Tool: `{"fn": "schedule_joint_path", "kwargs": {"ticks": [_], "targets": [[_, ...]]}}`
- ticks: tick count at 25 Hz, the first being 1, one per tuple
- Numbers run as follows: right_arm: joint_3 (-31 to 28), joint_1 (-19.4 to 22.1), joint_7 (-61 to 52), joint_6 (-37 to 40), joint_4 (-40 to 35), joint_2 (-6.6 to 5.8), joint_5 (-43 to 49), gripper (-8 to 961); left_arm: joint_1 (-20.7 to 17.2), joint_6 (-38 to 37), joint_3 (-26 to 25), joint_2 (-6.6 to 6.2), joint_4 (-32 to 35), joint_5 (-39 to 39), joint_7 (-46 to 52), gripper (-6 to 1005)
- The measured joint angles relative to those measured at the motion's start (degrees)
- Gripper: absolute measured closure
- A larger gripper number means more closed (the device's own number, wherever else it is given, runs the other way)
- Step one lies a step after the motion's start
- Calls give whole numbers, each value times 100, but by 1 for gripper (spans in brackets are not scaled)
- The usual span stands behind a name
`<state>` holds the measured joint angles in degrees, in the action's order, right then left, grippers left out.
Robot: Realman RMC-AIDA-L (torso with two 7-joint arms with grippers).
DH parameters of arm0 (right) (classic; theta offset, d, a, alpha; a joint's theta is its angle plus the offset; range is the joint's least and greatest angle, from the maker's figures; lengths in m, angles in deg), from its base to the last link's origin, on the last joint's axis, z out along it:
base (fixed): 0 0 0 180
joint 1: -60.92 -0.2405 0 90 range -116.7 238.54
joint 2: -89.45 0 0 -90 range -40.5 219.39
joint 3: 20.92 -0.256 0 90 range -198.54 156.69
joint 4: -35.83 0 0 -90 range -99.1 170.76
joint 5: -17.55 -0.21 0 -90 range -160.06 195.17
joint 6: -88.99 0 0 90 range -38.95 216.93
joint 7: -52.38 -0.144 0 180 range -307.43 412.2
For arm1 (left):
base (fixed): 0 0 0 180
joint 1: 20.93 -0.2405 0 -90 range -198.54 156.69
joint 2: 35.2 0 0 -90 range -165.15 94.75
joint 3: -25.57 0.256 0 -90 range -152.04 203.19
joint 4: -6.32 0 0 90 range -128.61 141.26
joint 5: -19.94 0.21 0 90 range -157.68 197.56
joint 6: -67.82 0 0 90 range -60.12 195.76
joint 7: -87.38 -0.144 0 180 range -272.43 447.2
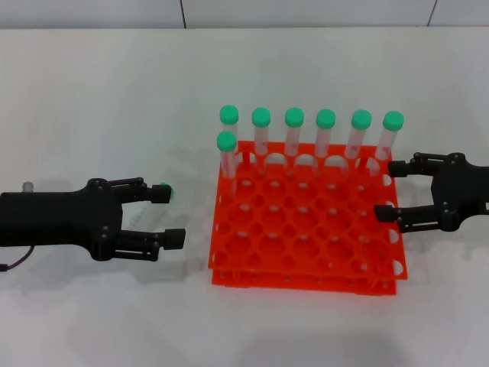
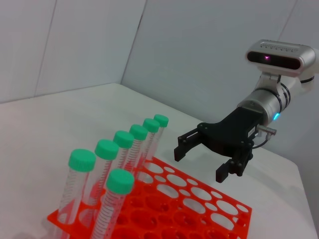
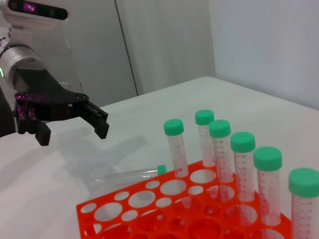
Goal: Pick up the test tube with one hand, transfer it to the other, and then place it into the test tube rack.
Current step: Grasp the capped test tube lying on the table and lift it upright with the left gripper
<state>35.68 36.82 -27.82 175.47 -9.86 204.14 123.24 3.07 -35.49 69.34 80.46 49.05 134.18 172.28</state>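
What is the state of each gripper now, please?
Left gripper: open, empty, above the lying test tube.
Right gripper: open, empty.

**Rack mid-bench, one tube lying loose to its left**

The test tube rack (image 1: 306, 229) stands at the middle of the bench (image 1: 99, 92). Seven tubes (image 1: 294, 138) stand in it: six along its far row, one just in front at the far-left corner. The test tube (image 3: 130, 175) lies flat on the bench left of the rack, below the left end effector (image 1: 170, 216). The right end effector (image 1: 391, 191) sits at the rack's right edge.
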Motion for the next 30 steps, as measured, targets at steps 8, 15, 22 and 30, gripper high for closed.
{"fn": "schedule_joint_path", "kwargs": {"ticks": [8,15,22,30], "targets": [[0,-27,9,-6,-2,0,-5,93,0,12,0,-15,0,-48,0,120],[-2,-36,17,-20,-2,-1,-14,93,-1,80,0,-29,-15,-59,28,120],[-9,-35,20,-30,-7,0,-37,93,200,236,2,-178,3,319,748,119],[-9,-35,22,-6,-23,3,-153,93,790,486,1,-363,42,1677,1915,119]]}}
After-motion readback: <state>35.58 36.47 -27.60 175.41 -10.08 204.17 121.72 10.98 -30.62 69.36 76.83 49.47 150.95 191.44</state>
